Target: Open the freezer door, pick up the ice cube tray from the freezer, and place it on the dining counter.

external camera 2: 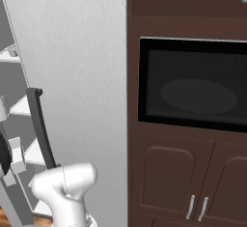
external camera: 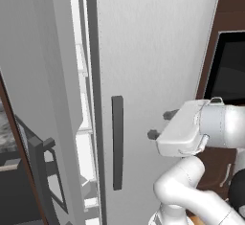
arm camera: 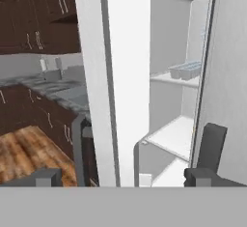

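Hovering in front of the fridge, the white arm's two-finger gripper (arm camera: 123, 175) has its jaws spread as wide as they go, with nothing between them; its dark fingertips (arm camera: 42, 177) stand far apart at the bottom of the hand view, and in the left base view the same hand (external camera: 160, 124) sits just off the face of the plain light-grey fridge door with the vertical dark-grey bar handle (external camera: 117, 142). Left of that closed door, the tall narrow light-grey freezer door (external camera: 38, 99) stands swung open, edge-on to the hand camera (arm camera: 118, 76). Beyond its edge lies the white-lined freezer compartment (arm camera: 178, 100) with flat white shelves, one above another. On the upper shelf, toward the back right, rests the small pale blue-grey ice cube tray (arm camera: 185, 70), well apart from the gripper and untouched. Farther left in the hand view, a mottled grey marble counter (arm camera: 58, 91) runs above dark brown cabinets (arm camera: 34, 18), over a wooden floor. To the right of the fridge, a black-fronted built-in oven (external camera 2: 193, 83) is set into dark brown cabinetry.
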Controlling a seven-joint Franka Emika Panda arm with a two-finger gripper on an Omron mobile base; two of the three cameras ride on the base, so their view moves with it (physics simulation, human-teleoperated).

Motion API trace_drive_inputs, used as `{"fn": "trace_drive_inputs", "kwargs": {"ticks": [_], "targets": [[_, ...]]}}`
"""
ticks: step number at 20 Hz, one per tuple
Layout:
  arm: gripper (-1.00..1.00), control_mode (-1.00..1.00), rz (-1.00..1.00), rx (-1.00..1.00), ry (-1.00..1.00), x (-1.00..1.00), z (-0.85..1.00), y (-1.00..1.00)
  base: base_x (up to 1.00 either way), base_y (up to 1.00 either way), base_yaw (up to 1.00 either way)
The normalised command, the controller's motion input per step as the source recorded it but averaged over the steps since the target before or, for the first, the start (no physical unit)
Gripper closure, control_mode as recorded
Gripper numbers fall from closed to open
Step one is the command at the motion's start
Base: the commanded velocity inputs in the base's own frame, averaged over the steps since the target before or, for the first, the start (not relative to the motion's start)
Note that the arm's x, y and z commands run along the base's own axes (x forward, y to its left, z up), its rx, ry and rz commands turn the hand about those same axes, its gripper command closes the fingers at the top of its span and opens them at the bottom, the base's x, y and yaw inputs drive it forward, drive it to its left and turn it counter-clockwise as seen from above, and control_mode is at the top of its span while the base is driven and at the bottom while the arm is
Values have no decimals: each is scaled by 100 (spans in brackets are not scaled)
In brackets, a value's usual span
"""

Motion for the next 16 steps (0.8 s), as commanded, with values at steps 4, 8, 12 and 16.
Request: {"fn": "trace_drive_inputs", "kwargs": {"ticks": [4,8,12,16], "targets": [[-100,-100,29,8,-21,25,0,-28,0,0,0],[-100,-100,19,5,-23,18,0,-5,0,0,0],[-100,-100,6,5,-19,22,-4,0,0,0,0],[-100,-100,8,2,-9,21,-5,17,0,0,0]]}}
